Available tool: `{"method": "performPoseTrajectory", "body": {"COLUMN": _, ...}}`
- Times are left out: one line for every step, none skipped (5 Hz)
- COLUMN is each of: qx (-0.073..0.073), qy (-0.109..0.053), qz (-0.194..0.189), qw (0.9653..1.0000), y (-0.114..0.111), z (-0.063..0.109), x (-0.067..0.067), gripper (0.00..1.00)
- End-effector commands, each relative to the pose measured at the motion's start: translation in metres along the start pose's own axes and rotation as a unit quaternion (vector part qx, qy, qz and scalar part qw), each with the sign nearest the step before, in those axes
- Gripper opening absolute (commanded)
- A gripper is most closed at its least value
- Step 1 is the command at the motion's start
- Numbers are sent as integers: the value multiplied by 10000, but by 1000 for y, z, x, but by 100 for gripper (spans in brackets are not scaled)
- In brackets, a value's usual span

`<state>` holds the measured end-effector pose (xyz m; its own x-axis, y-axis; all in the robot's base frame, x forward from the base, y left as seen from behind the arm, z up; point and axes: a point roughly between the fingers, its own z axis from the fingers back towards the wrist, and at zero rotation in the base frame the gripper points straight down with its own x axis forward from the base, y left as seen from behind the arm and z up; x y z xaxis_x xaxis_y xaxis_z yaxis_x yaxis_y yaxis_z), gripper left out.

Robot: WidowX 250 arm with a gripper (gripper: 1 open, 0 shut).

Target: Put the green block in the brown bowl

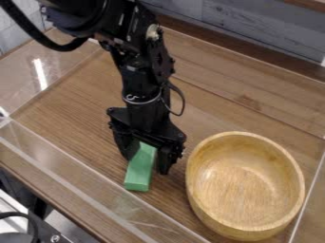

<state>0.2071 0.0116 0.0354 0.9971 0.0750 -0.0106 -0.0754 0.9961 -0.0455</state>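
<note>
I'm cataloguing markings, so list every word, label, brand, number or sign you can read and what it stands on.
No readable text anywhere: none on the block, the bowl or the table.

Soft, fairly even light, with a bright glare streak at left and slight blur throughout.
</note>
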Motion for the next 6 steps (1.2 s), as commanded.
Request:
{"method": "performPoseTrajectory", "body": {"qx": -2, "qy": -140, "qz": 17, "qw": 9999, "y": 3, "z": 3, "x": 6, "gripper": 100}}
{"method": "performPoseTrajectory", "body": {"qx": -10, "qy": -134, "qz": 46, "qw": 9999, "y": 4, "z": 1, "x": 7, "gripper": 100}}
{"method": "performPoseTrajectory", "body": {"qx": -17, "qy": -131, "qz": 72, "qw": 9999, "y": 5, "z": -1, "x": 7, "gripper": 100}}
{"method": "performPoseTrajectory", "body": {"qx": -23, "qy": -129, "qz": 98, "qw": 9999, "y": 5, "z": -4, "x": 8, "gripper": 100}}
{"method": "performPoseTrajectory", "body": {"qx": -27, "qy": -126, "qz": 124, "qw": 9998, "y": 6, "z": -6, "x": 8, "gripper": 100}}
{"method": "performPoseTrajectory", "body": {"qx": -30, "qy": -124, "qz": 149, "qw": 9998, "y": 7, "z": -8, "x": 8, "gripper": 100}}
